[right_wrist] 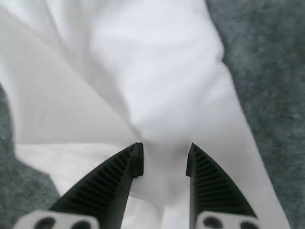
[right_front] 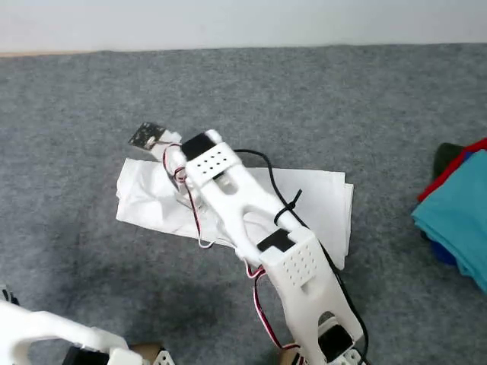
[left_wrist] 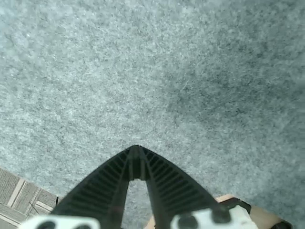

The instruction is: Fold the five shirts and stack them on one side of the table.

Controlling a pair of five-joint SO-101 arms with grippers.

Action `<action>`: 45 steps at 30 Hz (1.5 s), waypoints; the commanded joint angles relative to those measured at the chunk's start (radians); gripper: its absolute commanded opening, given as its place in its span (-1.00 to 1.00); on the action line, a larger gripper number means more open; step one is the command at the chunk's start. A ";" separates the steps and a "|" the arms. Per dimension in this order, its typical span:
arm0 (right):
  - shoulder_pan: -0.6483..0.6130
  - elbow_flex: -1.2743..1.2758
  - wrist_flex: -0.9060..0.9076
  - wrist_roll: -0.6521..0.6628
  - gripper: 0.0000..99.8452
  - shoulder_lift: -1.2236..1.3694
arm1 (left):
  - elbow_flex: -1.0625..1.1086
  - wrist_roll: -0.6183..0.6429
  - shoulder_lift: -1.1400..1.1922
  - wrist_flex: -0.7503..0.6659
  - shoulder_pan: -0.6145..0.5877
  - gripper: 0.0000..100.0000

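Note:
A white shirt (right_front: 319, 199) lies folded flat in the middle of the grey felt table. My right arm stretches over it, and the right gripper (right_front: 179, 179) sits above the shirt's left part. In the right wrist view the right gripper (right_wrist: 164, 160) is open, its black fingers apart just over the wrinkled white shirt (right_wrist: 143, 81), with cloth showing between them. My left gripper (left_wrist: 137, 155) is shut with nothing in it, hovering over bare grey felt. A white segment of the left arm (right_front: 46, 331) sits at the near left corner.
At the right edge of the table lies a pile of coloured shirts (right_front: 456, 213), teal on top with red and dark cloth beneath. The grey felt (right_front: 304, 99) extends behind the white shirt to the wall. A wooden edge (left_wrist: 19, 200) shows under the left gripper.

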 commanded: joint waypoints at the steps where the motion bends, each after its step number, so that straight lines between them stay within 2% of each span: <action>1: 0.039 -0.008 -0.022 -0.009 -0.66 -0.012 | -0.013 -0.002 -0.032 -0.006 0.008 -1.00; 6: 0.097 -0.008 -0.039 -0.011 -0.66 -0.012 | -0.012 -0.002 -0.032 -0.006 0.008 -1.00; 10: 0.114 -0.017 0.013 -0.014 -0.66 -0.039 | -0.012 -0.002 -0.032 -0.006 0.008 -1.00; 19: -0.018 -0.066 0.355 -0.011 -0.67 -0.140 | -0.018 -0.002 -0.032 -0.009 0.008 -1.00; 22: -0.045 -0.063 0.415 -0.011 -0.67 -0.183 | -0.018 -0.002 -0.032 -0.011 0.008 -1.00; 29: -0.050 -0.008 0.417 -0.015 -0.90 -0.384 | -0.019 -0.003 -0.032 -0.012 0.008 -1.00; 33: -0.079 0.123 0.417 -0.015 -0.92 -0.516 | -0.019 -0.005 -0.032 -0.012 0.008 -1.00; 39: -0.214 0.456 0.410 -0.060 -0.92 -0.702 | -0.019 -0.005 -0.032 -0.012 0.009 -1.00; 43: -0.280 0.628 0.318 -0.077 -0.91 -0.753 | -0.019 -0.003 -0.032 -0.012 0.011 -1.00; 45: -0.309 0.680 0.255 -0.077 -0.84 -0.754 | -0.019 -0.003 -0.032 -0.012 0.020 -1.00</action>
